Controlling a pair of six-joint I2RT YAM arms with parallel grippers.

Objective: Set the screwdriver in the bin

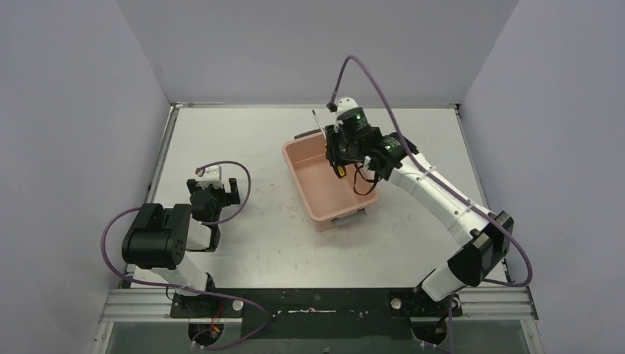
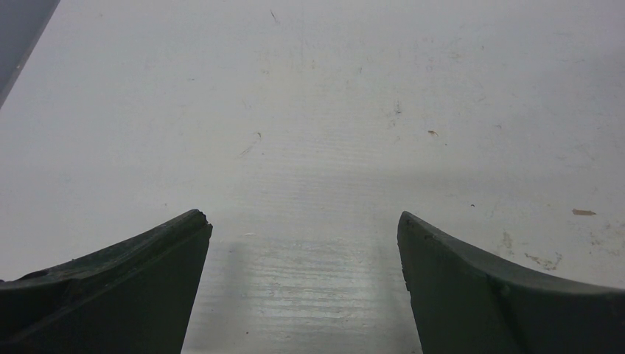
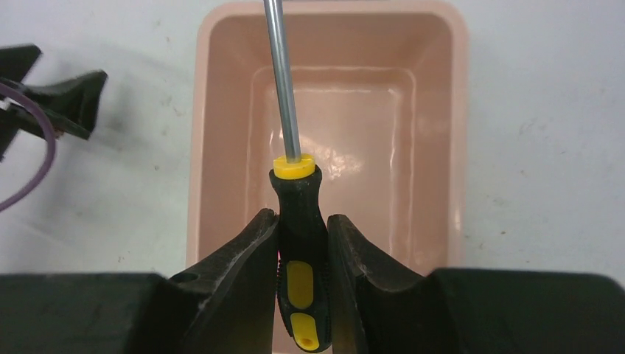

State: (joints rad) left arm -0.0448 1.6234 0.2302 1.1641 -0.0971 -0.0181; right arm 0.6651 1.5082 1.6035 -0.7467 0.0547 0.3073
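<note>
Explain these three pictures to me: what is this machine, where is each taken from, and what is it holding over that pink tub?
These are two robot arms bolted to a white table. The wide picture looks down from above: the left arm rests on the left, the right arm reaches over the pink bin. The other two come from small cameras on the wrists. Each arm ends in a two-finger end effector. The left end effector is open and empty, with only table ahead. The right end effector is closed on the black-and-yellow handle of a screwdriver, its shaft pointing out over the bin, which looks empty.
</note>
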